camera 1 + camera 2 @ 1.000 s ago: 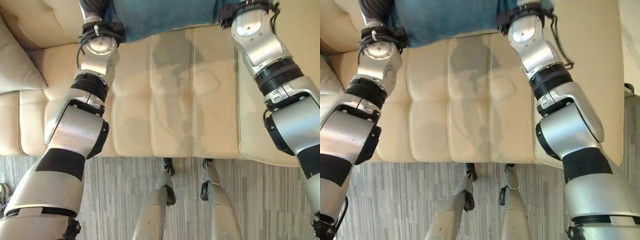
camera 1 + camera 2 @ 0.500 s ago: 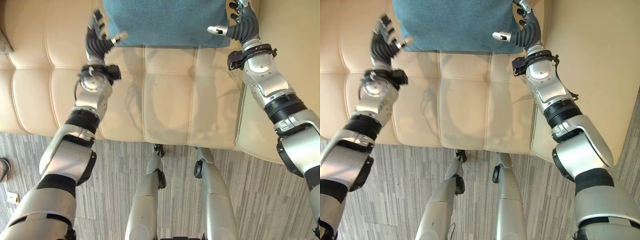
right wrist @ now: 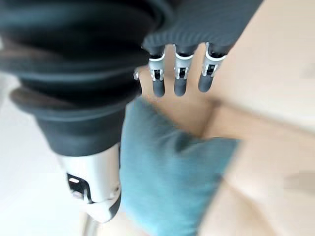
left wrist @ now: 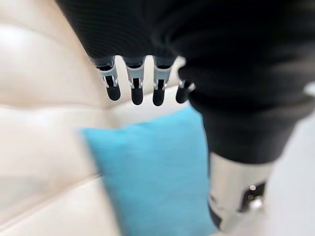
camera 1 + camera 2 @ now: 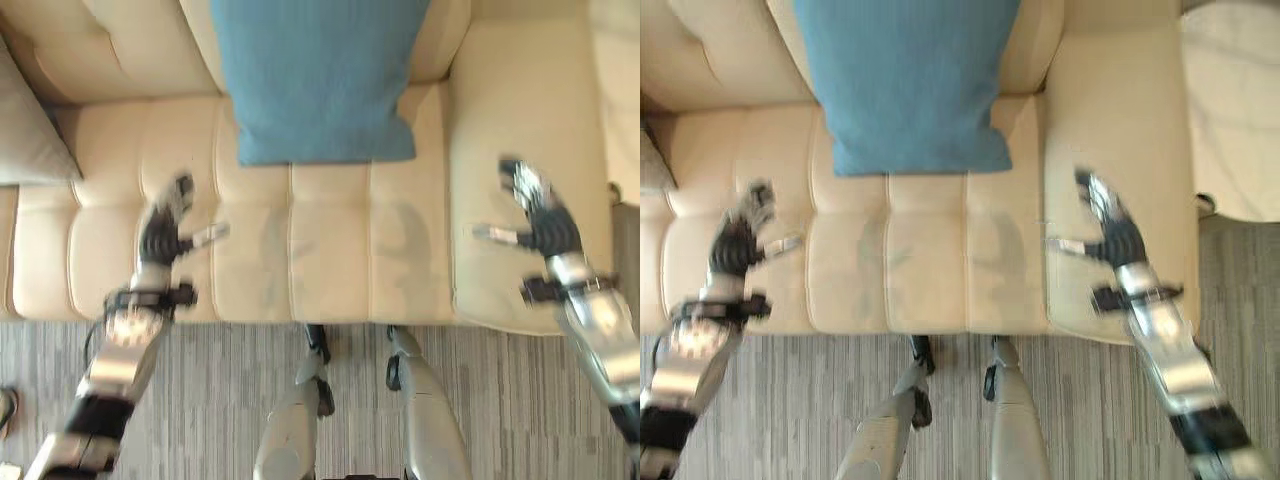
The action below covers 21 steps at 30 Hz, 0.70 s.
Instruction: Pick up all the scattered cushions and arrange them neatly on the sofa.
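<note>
A blue cushion (image 5: 315, 75) leans against the backrest of the cream sofa (image 5: 330, 260), its lower edge on the seat; it also shows as the blue cushion (image 4: 152, 172) and the blue cushion (image 3: 167, 182) in the wrist views. My left hand (image 5: 160, 235) hovers open over the seat's left part, well short of the cushion. My right hand (image 5: 540, 220) hovers open over the sofa's right armrest. Neither hand holds anything. The fingers (image 4: 135, 88) and the fingers (image 3: 179, 78) are straight.
A beige cushion (image 5: 30, 140) lies at the sofa's left end. A pale piece of furniture (image 5: 1235, 110) stands to the right of the sofa. Grey striped carpet (image 5: 220, 400) runs along the sofa's front edge.
Both hands have let go of the blue cushion and drawn back toward the sofa's front, spreading apart. The cushion stays against the backrest. The camera view has shifted.
</note>
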Tool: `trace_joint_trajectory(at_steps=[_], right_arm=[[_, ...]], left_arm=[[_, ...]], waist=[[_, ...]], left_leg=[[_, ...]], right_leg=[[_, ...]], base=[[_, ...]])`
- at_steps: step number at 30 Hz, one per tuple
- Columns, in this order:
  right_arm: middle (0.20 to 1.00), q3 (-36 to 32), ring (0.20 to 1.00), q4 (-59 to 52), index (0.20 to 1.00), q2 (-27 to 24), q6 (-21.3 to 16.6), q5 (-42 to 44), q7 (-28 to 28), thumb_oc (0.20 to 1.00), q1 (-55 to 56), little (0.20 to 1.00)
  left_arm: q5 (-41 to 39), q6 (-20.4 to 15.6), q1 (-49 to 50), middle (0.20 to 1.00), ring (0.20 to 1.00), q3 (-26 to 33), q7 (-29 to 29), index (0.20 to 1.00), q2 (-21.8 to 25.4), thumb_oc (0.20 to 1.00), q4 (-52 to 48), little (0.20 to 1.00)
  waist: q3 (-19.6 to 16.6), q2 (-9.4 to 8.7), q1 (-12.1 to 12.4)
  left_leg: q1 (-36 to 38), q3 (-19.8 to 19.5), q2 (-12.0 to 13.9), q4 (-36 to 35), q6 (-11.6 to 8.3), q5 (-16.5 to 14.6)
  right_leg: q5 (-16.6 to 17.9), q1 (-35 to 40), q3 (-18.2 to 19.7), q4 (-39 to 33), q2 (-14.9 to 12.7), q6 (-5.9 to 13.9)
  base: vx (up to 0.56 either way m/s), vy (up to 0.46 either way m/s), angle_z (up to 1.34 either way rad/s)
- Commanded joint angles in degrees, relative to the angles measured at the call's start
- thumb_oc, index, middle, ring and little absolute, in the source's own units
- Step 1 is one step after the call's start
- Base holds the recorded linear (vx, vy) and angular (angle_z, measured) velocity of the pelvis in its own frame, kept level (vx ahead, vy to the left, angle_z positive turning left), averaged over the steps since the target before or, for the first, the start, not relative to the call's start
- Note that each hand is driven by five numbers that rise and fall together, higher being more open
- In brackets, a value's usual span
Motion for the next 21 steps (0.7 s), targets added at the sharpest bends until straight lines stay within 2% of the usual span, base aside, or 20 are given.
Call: trace_joint_trajectory(at_steps=[1, 7, 10, 12, 14, 17, 19, 20, 21], right_arm=[[1.0, -0.57, 1.0, 7.51, 1.0, 2.23, -1.5, -1.4, 5.47, 1.0, -4.38, 1.0], [1.0, 1.49, 1.0, 22.65, 1.0, 7.15, 0.68, -8.57, 7.14, 1.0, 1.8, 1.0], [1.0, 3.03, 1.0, 29.93, 1.0, 9.74, 1.55, -11.33, 5.48, 1.0, 1.65, 1.0], [1.0, 4.05, 1.0, 33.52, 1.0, 11.5, 1.84, -11.74, 4.46, 1.0, 0.52, 1.0], [1.0, 5.02, 1.0, 35.35, 1.0, 12.85, 1.93, -11.68, 3.75, 1.0, -0.62, 1.0], [1.0, 6.53, 1.0, 36.2, 1.0, 13.88, 1.93, -11.5, 3.26, 1.0, -0.98, 1.0], [1.0, 7.09, 1.0, 37.31, 1.0, 14.64, 2.06, -11.61, 3.23, 1.0, -0.95, 1.0], [1.0, 6.83, 1.0, 37.62, 1.0, 15.18, 2.06, -12.3, 2.47, 1.0, -0.79, 1.0], [1.0, 6.81, 1.0, 37.62, 1.0, 15.17, 2.07, -12.3, 2.47, 1.0, -0.8, 1.0]], left_arm=[[4.65, 0.35, -3.22, 1.0, 1.0, 1.96, -3.66, 1.0, -0.48, 1.0, 5.33, 1.0], [12.02, 2.15, 3.43, 1.0, 1.0, 1.04, -4.6, 1.0, -5.48, 1.0, 15.46, 1.0], [13.09, 2.6, 3.63, 1.0, 1.0, 0.27, -3.3, 1.0, -8.37, 1.0, 20.96, 1.0], [13.48, 2.86, 3.13, 1.0, 1.0, -0.53, -2.42, 1.0, -9.2, 1.0, 23.17, 1.0], [13.71, 2.98, 1.68, 1.0, 1.0, -1.65, -1.92, 1.0, -9.46, 1.0, 24.69, 1.0], [14.98, 3.44, 0.59, 1.0, 1.0, -3.07, -1.21, 1.0, -8.95, 1.0, 25.07, 1.0], [15.45, 3.74, 0.39, 1.0, 1.0, -3.3, -1.07, 1.0, -8.74, 1.0, 25.57, 1.0], [15.61, 3.78, 0.56, 1.0, 1.0, -3.28, -0.7, 1.0, -8.82, 1.0, 25.62, 1.0], [15.61, 3.78, 0.55, 1.0, 1.0, -3.28, -0.7, 1.0, -8.83, 1.0, 25.62, 1.0]], waist=[[-6.91, -1.19, -2.04], [-11.72, -1.62, -3.97], [-13.01, -1.93, -4.37], [-12.61, -2.05, -4.58], [-11.31, -1.72, -4.52], [-10.46, -1.11, -3.76], [-11.1, -1.48, -2.99], [-11.91, -2.23, -1.98], [-12.02, -2.06, -1.87]], left_leg=[[2.23, 0.18, -1.38, 1.04, -1.12, -2.8], [9.47, 1.56, -2.01, 0.36, -0.6, -4.87], [11.8, 2.28, -2.26, -0.46, -0.34, -5.66], [12.36, 3.02, -2.1, -0.46, -0.05, -5.65], [12.38, 3.3, -1.23, -0.46, 0.37, -4.98], [10.96, 3.61, 0.8, -0.46, 1.06, -3.05], [9.93, 3.39, 1.07, -0.46, 1.12, -2.19], [8.71, 3.31, 1.2, -0.46, 0.85, -1.13], [8.55, 3.37, 1.42, -0.46, 0.8, -1.05]], right_leg=[[-3.91, 6.01, -2.44, -0.3, -3.16, 6.48], [-3.62, 12.48, -1.82, -2.1, -2.53, 7.04], [-3.11, 14.02, -1.5, -2.57, -2.32, 7.44], [-1.28, 13.04, -0.78, -1.01, -2.52, 8.22], [-3.39, 12.31, 0.14, 4.56, -1.61, 8.28], [-9.11, 12.29, 0.94, 17.33, 0.46, 7.0], [-10.16, 14.05, 1.56, 21.64, 1.13, 6.82], [-10.48, 17.3, 1.82, 20.46, 1.48, 6.64], [-10.2, 17.21, 1.85, 20.2, 1.71, 6.56]], base=[[0.05, 0.083, -0.14], [0.04, 0.086, -0.25], [-0.02, 0.066, -0.1], [-0.12, 0.037, -0.26], [-0.21, 0.034, -0.35], [-0.27, 0.013, -0.31], [-0.24, -0.12, 0.0], [-0.2, -0.142, -0.01], [-0.25, -0.255, -0.01]])
